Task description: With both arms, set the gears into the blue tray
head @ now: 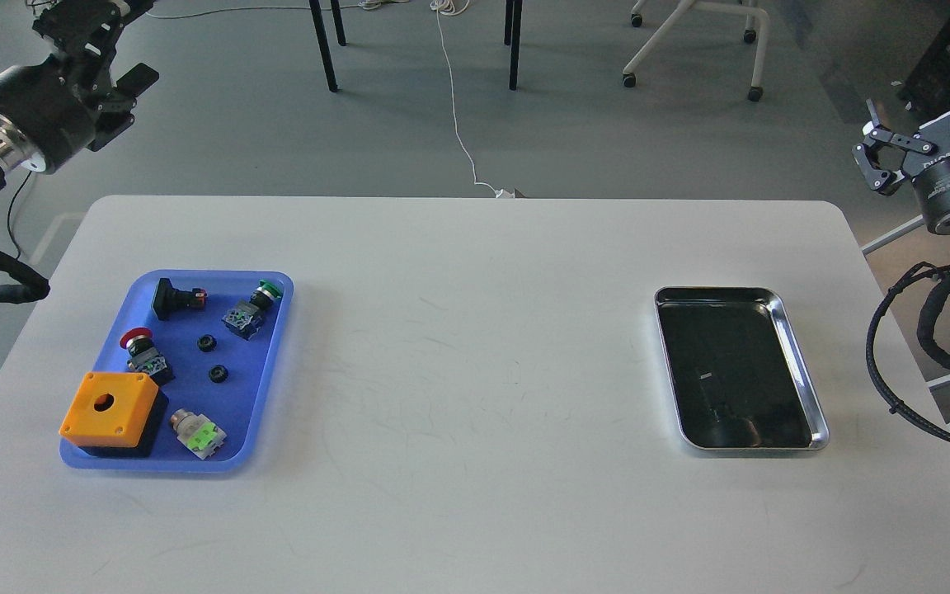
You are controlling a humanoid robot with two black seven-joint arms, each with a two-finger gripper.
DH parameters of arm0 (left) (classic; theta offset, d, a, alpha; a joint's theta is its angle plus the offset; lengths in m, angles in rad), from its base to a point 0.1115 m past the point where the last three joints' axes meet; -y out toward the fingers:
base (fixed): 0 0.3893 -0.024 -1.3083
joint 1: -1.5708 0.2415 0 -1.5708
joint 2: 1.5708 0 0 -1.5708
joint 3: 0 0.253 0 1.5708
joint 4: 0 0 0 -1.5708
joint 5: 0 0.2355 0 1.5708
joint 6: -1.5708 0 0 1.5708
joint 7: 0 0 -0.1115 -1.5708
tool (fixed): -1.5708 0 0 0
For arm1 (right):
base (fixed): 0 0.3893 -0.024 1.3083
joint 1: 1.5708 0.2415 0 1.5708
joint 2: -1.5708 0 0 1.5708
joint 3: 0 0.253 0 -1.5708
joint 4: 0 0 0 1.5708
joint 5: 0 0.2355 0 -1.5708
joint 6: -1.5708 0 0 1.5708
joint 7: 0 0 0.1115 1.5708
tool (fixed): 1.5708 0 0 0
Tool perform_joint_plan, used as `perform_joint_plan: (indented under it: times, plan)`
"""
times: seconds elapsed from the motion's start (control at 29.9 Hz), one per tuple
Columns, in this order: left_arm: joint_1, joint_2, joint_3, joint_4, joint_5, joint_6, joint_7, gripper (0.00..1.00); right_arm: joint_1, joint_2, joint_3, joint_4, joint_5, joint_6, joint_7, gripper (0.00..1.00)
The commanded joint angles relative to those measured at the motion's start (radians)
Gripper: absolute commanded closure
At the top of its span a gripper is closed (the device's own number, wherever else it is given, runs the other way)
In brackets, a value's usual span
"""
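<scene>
L claw (116,58) hangs off the table's far-left corner, end-on and dark: can't tell if spread or clenched, nothing visibly held. R claw (928,107) sits off the far-right corner, fingers splayed, empty. Both gears (208,341) (218,374) already lie in the blue tray (273,388) near the table's left edge, mid-tray, just apart, among push-button switches (142,355). L arm far nearer. Steel tray (801,363) by the right edge holds no gear. Task looks done.
</scene>
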Motion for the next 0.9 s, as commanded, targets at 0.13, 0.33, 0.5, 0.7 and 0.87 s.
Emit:
perform_joint_plan:
  times: [0.13, 0.33, 0.5, 0.7, 0.87]
  plan:
    - [-0.002, -0.282, -0.174, 0.29, -0.278, -0.049, 0.003, 0.02, 0.05, 0.009, 0.056, -0.007, 0.0, -0.01, 0.0, 0.01]
    - [-0.002, -0.396, -0.271, 0.43, -0.338, -0.138, 0.044, 0.02, 0.07, 0.044, 0.069, -0.035, 0.012, 0.057, 0.0, 0.01]
    - [0.007, -0.434, -0.337, 0.442, -0.427, -0.165, 0.054, 0.02, 0.078, 0.119, 0.102, -0.092, 0.037, 0.047, -0.051, 0.01]
    - [0.033, -0.471, -0.34, 0.471, -0.537, -0.168, 0.092, 0.02, 0.076, 0.201, 0.109, -0.158, 0.12, 0.048, -0.153, 0.0]
    - [0.087, -0.514, -0.34, 0.471, -0.64, -0.23, 0.097, 0.02, 0.063, 0.228, 0.109, -0.144, 0.126, 0.056, -0.157, 0.0]
